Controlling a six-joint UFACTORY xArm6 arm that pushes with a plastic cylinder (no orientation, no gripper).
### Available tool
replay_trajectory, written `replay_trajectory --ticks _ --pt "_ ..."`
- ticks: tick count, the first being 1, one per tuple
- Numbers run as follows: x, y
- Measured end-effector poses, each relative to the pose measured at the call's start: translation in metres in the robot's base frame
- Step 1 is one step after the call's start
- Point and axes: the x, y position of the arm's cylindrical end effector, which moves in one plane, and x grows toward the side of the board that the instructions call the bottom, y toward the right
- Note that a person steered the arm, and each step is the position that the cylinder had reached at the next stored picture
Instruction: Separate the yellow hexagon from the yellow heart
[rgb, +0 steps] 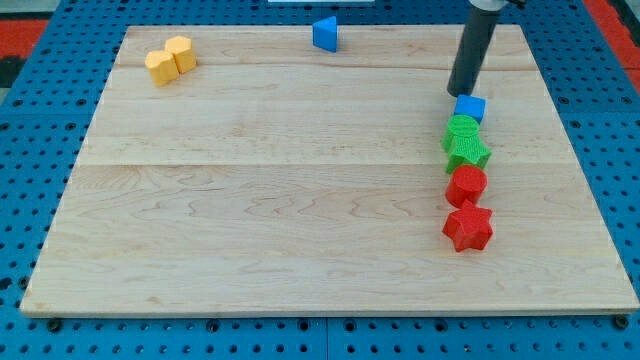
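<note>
My tip (459, 93), a bare rod tool with nothing to spread or pinch, rests beside the blue cube (470, 108). Across the tabletop (280, 200), the yellow hexagon (181, 53) touches the yellow heart (159, 67); both look light, rigid, easily slid by nudging between them.

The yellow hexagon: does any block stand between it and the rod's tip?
No. My tip is at the view's right, just above the blue cube. The yellow hexagon touches the yellow heart at the top left; only bare board lies between.
</note>
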Motion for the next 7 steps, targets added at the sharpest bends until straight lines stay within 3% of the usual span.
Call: replay_trajectory --ticks 2,5,7 --pt "-0.004 -0.088" --pt "0.011 -0.447" --pt "-0.035 -0.467"
